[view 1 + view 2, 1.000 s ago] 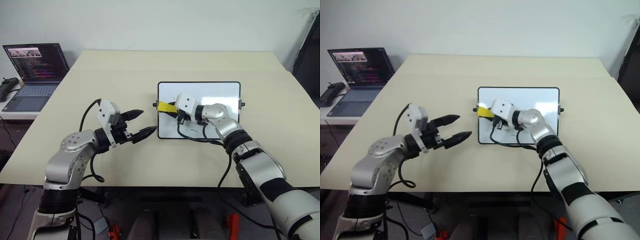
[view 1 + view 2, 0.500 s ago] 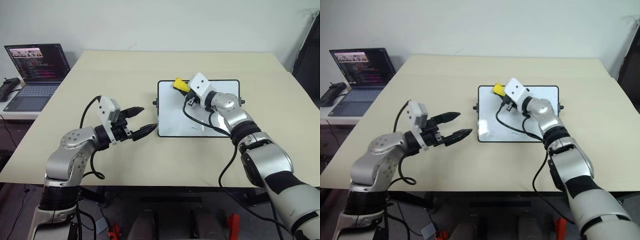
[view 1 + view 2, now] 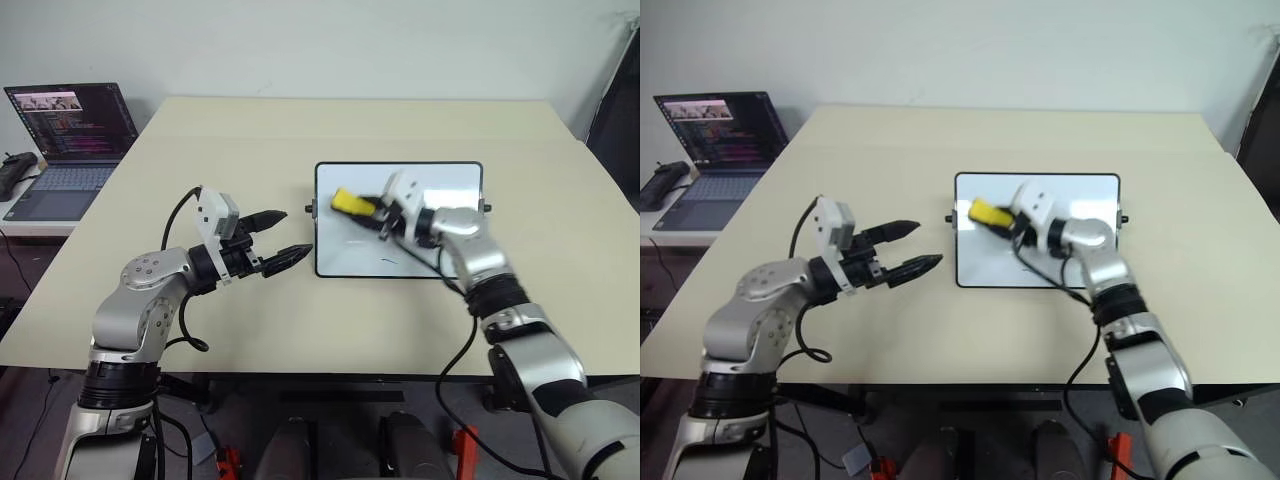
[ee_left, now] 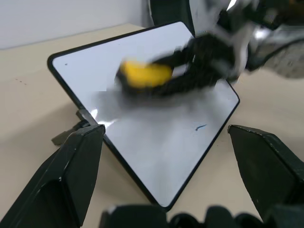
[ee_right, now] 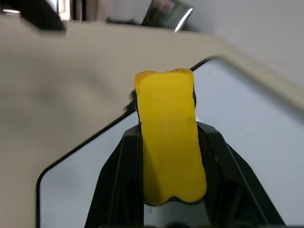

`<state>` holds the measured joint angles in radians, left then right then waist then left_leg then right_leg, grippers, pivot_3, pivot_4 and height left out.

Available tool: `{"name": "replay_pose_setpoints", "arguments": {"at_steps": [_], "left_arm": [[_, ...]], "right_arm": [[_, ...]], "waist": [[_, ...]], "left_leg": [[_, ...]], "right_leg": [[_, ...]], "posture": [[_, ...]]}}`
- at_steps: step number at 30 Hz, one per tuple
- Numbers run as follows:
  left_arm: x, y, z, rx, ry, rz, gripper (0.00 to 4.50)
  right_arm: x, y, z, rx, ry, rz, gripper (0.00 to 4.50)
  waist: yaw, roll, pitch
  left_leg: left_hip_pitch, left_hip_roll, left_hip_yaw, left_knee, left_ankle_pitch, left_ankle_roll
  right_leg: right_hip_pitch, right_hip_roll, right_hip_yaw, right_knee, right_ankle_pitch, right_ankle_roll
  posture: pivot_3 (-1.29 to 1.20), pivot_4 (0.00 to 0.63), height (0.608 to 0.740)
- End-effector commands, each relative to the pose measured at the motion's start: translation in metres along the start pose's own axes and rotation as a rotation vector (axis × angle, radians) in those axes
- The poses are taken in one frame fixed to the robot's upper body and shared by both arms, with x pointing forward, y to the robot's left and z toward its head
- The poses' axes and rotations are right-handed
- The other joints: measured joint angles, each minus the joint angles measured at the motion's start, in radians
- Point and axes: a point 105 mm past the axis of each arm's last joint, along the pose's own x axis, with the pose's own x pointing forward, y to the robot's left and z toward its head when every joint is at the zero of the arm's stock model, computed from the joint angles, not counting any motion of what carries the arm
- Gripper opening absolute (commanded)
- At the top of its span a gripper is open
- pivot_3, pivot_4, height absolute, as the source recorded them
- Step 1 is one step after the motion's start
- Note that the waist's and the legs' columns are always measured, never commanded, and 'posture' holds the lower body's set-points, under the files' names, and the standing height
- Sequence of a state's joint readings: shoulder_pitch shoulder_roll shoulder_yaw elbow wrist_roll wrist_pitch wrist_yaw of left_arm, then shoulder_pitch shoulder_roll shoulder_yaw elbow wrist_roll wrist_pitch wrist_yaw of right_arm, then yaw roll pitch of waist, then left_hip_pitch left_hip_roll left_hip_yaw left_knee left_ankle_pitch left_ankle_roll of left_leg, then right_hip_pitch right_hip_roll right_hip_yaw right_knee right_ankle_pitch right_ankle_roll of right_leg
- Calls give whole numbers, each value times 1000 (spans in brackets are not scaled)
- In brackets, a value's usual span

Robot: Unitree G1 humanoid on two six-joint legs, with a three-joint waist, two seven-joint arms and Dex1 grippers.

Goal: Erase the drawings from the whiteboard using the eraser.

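The right gripper [image 3: 996,219] has its two black fingers squeezed tight on the eraser [image 3: 987,212], a small yellow block that sticks out past the fingertips. In the right wrist view the eraser [image 5: 170,142] sits snug between the two fingers [image 5: 118,180], one on each side. The eraser is over the left part of the whiteboard [image 3: 1080,186], near its upper left corner, and its far end points toward the board's left edge. Whether it presses on the white surface or floats just above it cannot be told. The whiteboard stands at a slant on the big tan table [image 3: 890,140], with a thin black frame and a little black knob [image 3: 950,220] on its left side. One small blue drawing [image 3: 387,262] is on the board near its lower edge, below the eraser and apart from it; the left wrist view shows the same short blue stroke [image 4: 201,127]. The left gripper [image 3: 906,249] hangs over the table just to the left of the board, with its two pointed fingers spread apart and nothing between them. It points toward the board's left edge but does not touch it. Far off to the left, beside the table, an open laptop [image 3: 712,140] sits on a lower desk.
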<state>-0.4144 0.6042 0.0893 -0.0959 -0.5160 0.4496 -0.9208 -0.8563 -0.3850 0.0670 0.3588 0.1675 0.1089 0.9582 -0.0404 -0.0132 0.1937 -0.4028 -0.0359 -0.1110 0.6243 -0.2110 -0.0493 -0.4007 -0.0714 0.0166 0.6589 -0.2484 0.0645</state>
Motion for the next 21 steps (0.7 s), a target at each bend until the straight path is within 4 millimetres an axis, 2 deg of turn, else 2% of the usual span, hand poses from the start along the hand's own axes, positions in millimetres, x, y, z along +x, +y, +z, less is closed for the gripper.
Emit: {"name": "replay_pose_setpoints", "arguments": {"at_steps": [1, 4, 7, 10, 14, 21], "left_arm": [[-9, 9, 15, 71, -10, 22, 4500], [-16, 17, 14, 93, 18, 47, 4500], [-22, 24, 10, 110, 53, 55, 4500], [-24, 28, 11, 120, 59, 54, 4500], [-17, 27, 12, 122, 60, 27, 4500], [-13, 22, 13, 136, 61, 5, 4500]], "right_arm": [[-49, 7, 36, 2, -22, 49, 1129], [-106, 13, 23, 24, 154, 74, 1129], [-160, 9, 4, 38, 354, 38, 1129], [-192, 5, -1, 36, 472, 4, 1129], [-206, -3, -6, -3, 542, -35, 1129], [-197, -9, -4, -44, 513, -41, 1129]], "waist": [[9, 0, 0], [15, -1, 0], [15, -1, 0], [5, 0, 0], [0, -1, 0], [3, -1, 0]], "left_leg": [[-1, 0, 0, 0, -1, -1], [-5, 0, 0, 0, -3, -2], [-7, -1, 2, 0, -5, 0], [-6, -2, 4, 1, -5, 1], [-5, 1, 5, 1, -5, 1], [-5, 0, 4, 4, -5, 1]], "right_leg": [[-1, 0, 0, 0, -1, 0], [-4, -1, -1, -2, -4, 0], [-4, -2, 0, -3, -5, 2], [-4, -3, 0, -3, -6, 3], [-4, -1, 0, -2, -9, 6], [-3, -1, 1, -1, -8, 7]], "posture": [[0, 150, 740], [0, 150, 740], [0, 150, 740], [0, 150, 740], [0, 150, 740], [0, 150, 740]]}}
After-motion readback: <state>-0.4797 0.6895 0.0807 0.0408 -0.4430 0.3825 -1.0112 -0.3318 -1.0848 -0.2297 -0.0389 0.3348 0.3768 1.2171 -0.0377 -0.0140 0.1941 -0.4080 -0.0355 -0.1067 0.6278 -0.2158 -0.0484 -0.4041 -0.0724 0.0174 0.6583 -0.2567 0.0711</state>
